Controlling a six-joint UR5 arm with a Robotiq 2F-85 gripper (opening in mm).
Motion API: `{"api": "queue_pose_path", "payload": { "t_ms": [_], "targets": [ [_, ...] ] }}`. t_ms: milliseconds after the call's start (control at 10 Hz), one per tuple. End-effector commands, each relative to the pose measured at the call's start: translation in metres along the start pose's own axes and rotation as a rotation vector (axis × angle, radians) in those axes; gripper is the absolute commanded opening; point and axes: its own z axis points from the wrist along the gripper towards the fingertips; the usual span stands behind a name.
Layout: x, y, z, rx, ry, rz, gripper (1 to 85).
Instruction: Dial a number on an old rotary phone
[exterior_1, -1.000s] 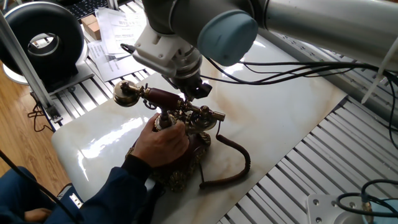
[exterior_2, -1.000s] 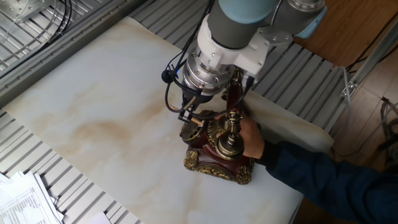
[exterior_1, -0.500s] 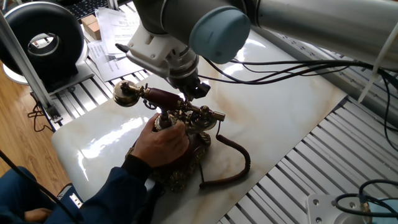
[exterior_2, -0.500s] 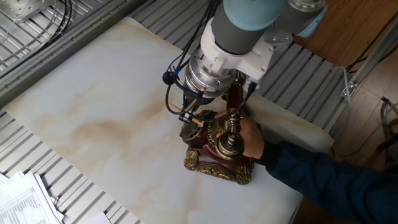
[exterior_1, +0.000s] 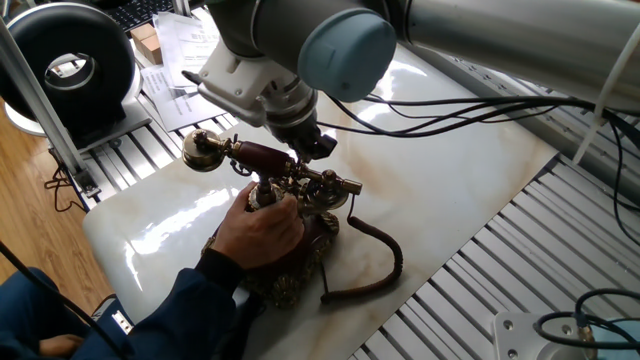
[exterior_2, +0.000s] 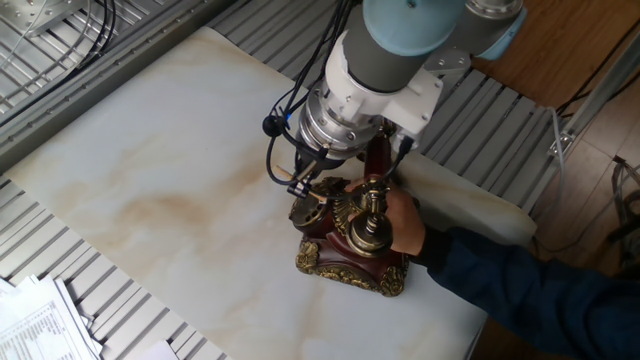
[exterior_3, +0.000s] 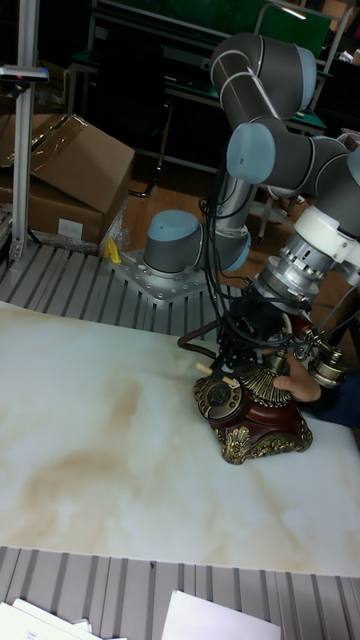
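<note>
The old rotary phone (exterior_1: 300, 190) stands on a white marble slab (exterior_1: 450, 180), brass and dark red, with its handset (exterior_1: 260, 155) across the cradle and a brown cord (exterior_1: 375, 260) trailing right. A person's hand (exterior_1: 262, 230) grips the phone's body from the near side. My gripper (exterior_2: 300, 183) hangs over the round dial (exterior_2: 310, 212) at the front of the phone (exterior_2: 350, 230). It is shut on a small pale wooden stick (exterior_3: 205, 368) that points down toward the dial (exterior_3: 218, 397). The fingers themselves are mostly hidden by the wrist and cables.
The person's blue sleeve (exterior_2: 520, 290) reaches in from the slab's edge. Papers (exterior_1: 190, 45) and a black round device (exterior_1: 70, 60) lie beyond the slab on the slatted metal table. Black cables (exterior_1: 480, 105) run across the slab. Cardboard boxes (exterior_3: 60, 170) stand behind the table.
The arm's wrist has shifted a little sideways above the phone, with the stick still at the dial. The hand and phone have not moved.
</note>
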Motion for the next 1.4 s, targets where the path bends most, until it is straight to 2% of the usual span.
{"api": "queue_pose_path", "payload": {
  "t_ms": [0,200,700,900,1300],
  "targets": [
    [-0.003,0.005,-0.001,-0.024,-0.004,0.04,1.3],
    [-0.006,0.005,-0.004,-0.036,0.002,0.058,1.3],
    [-0.003,0.005,-0.002,-0.038,0.002,0.083,1.3],
    [-0.005,0.005,-0.003,-0.04,-0.002,0.17,1.3],
    [-0.001,-0.007,-0.001,0.002,0.009,0.25,1.3]
  ]
}}
